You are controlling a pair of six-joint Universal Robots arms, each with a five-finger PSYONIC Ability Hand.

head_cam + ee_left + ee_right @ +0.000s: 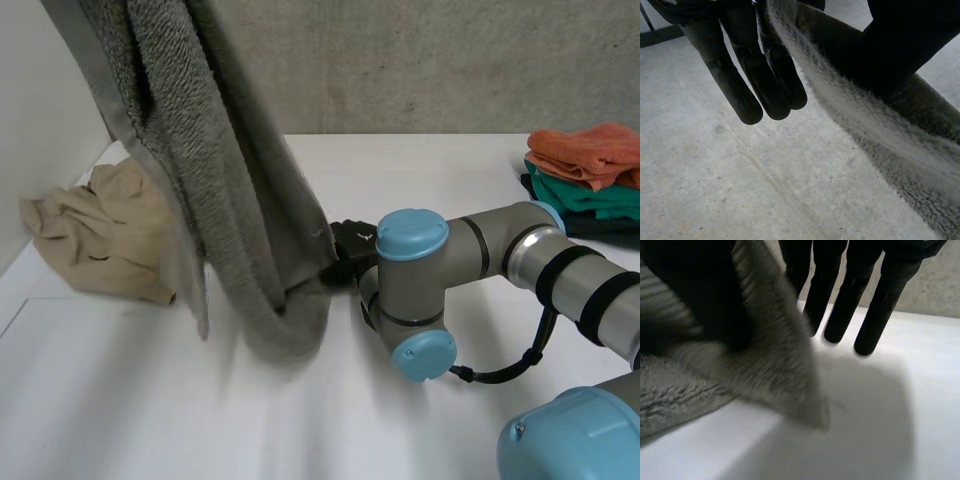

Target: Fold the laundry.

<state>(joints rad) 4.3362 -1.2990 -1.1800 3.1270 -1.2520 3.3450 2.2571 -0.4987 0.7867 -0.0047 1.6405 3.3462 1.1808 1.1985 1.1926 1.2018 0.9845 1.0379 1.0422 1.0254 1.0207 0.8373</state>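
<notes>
A grey towel (230, 200) hangs down from high at the left, and its lower end bunches on the white table (120, 400). In the left wrist view my left hand (750, 75) holds the towel's (865, 130) edge, pinched between its straight fingers and the thumb. My right hand (352, 245) is low over the table at the towel's lower edge. In the right wrist view a corner of the towel (775, 370) sticks out between the thumb and the straight fingers (840, 305), held against the thumb.
A crumpled beige garment (100, 235) lies at the table's left. Folded orange (590, 150) and green cloths (590, 195) are stacked at the far right. My right arm (500, 250) reaches in low across the table from the right.
</notes>
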